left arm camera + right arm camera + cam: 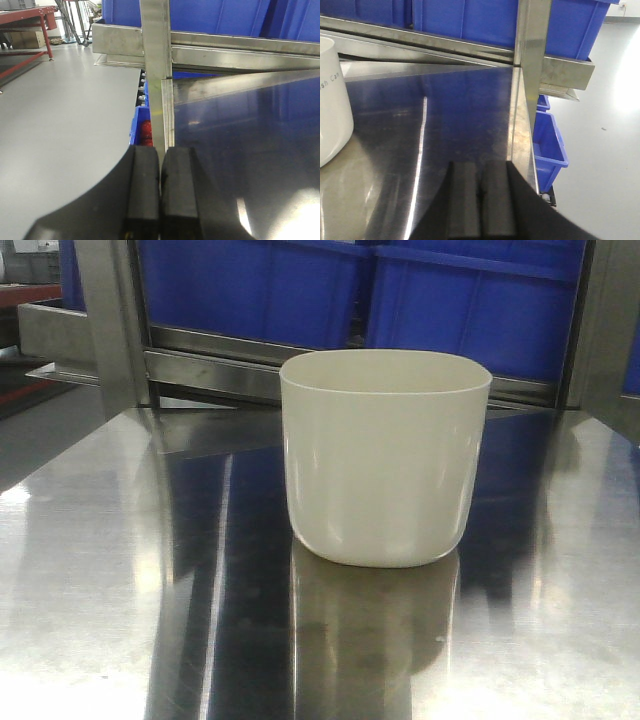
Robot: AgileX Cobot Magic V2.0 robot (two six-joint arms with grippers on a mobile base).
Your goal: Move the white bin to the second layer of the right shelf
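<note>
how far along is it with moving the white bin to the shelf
Done: nothing yet. The white bin sits upright on the steel table, in front of blue crates. In hand: nothing; the left gripper and right gripper both have their fingers pressed together, empty. To do: grasp, lift and carry it to the shelf's second layer, which these views do not clearly show.

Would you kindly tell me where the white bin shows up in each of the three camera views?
Front view: the white bin stands at centre on the steel tabletop.
Left wrist view: not in it.
Right wrist view: the white bin, cut off at the left edge.
Shared landmark: the blue crates across the top of all three.
</note>
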